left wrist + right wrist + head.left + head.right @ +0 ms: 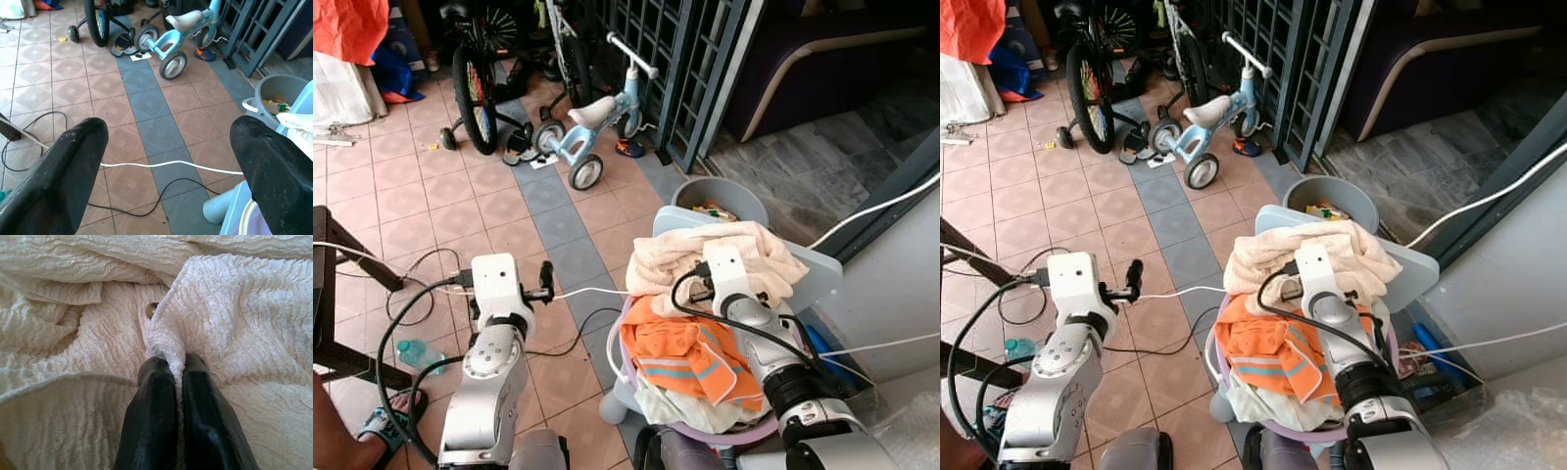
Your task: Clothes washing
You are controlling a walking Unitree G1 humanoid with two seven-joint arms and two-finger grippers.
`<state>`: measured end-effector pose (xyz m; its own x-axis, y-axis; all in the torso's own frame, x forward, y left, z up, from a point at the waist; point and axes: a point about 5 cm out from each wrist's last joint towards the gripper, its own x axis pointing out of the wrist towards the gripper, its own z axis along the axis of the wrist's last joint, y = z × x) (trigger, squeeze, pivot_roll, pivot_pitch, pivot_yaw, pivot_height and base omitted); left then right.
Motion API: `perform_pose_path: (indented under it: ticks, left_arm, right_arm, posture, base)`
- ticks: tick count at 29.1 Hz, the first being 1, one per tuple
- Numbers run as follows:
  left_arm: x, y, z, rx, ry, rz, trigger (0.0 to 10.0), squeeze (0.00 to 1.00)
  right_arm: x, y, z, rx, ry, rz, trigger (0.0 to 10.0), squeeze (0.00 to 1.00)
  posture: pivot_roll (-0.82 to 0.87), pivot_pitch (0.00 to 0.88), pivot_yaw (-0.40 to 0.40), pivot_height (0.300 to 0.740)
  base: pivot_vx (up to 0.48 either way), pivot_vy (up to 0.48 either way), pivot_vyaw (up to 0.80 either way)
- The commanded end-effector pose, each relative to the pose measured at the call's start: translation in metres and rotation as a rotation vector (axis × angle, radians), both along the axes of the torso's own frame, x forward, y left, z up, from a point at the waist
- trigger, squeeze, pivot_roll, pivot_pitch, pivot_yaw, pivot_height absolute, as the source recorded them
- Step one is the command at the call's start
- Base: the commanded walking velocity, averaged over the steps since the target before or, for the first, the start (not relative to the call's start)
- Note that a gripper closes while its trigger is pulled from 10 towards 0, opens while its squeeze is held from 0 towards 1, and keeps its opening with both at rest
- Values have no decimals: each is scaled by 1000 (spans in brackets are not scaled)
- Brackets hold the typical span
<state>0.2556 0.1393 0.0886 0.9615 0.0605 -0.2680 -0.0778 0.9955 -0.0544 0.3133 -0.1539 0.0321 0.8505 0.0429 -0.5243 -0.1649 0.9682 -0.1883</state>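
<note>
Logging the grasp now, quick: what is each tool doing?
Left tool: open, holding nothing, over the tiled floor.
Right tool: closed on the cream towel.

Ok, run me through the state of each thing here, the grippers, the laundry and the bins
right gripper: shut, pinching a fold of the cream cloth
left gripper: open, holding nothing, above the tiled floor
cream cloth: crumpled on top of the pile
orange garment: draped over the basket's front
laundry basket: heaped full
grey bucket: upright, with things inside
</note>
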Motion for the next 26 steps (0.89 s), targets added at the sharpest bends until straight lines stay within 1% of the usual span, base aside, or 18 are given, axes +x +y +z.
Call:
perform_pose_path:
  ticks: [1,2,6,8,9,10,11,14,15,17,18,20,23,26]
  left_arm:
    - [0,-1,-2,-1,8,0,10000,0]
    - [0,-1,-2,-1,8,3,10000,0]
    - [2,2,-1,1,0,11,10000,0]
    - [2,3,-1,1,-2,12,10000,0]
    - [4,3,1,-1,-14,18,10000,0]
    - [5,3,2,1,-20,25,10000,0]
    - [5,3,3,2,-24,30,10000,0]
    - [7,-2,5,3,-29,13,10000,0]
    - [9,-5,7,6,-43,3,10000,0]
    - [11,-7,7,4,-46,-2,10000,0]
    - [12,-8,7,1,-45,-6,10000,0]
    - [13,-9,7,-1,-45,-8,10000,0]
    - [12,-11,6,6,-46,-24,10000,0]
    - [13,-9,6,9,-47,-19,10000,0]
  right_arm:
    - [-6,-3,-6,34,28,-22,0,0]
    - [-5,-1,-2,70,10,-29,0,0]
    - [0,-1,12,133,-81,-74,0,0]
    - [0,-1,13,144,-90,-78,0,0]
    - [5,2,32,229,-201,-88,0,0]
    - [7,3,44,270,-269,-88,0,0]
    - [8,4,52,295,-313,-87,0,0]
    - [10,3,75,303,-437,-84,0,0]
    - [12,2,88,300,-498,-86,0,0]
    - [14,1,96,302,-536,-90,0,0]
    - [16,1,104,304,-569,-90,0,0]
    - [16,1,108,303,-581,-87,0,0]
    - [17,1,109,302,-588,-93,0,0]
    - [16,1,108,297,-592,-102,0,0]
  posture:
    - [111,83,-68,740]
    - [110,83,-66,740]
    - [106,86,-60,740]
    - [106,86,-60,740]
    - [101,81,-51,740]
    - [101,80,-49,740]
    - [101,80,-49,740]
    - [94,79,-44,740]
    - [94,77,-45,740]
    - [89,75,-44,740]
    - [88,74,-43,740]
    - [86,73,-43,740]
    - [86,72,-42,740]
    - [90,73,-41,740]
  base:
    - [0,0,0]
    - [0,0,0]
    - [0,0,0]
    - [0,0,0]
    - [0,0,0]
    - [0,0,0]
    - [0,0,0]
    - [0,0,0]
    - [0,0,0]
    - [0,0,0]
    - [0,0,0]
    - [0,0,0]
    - [-298,0,0]
    - [-309,0,0]
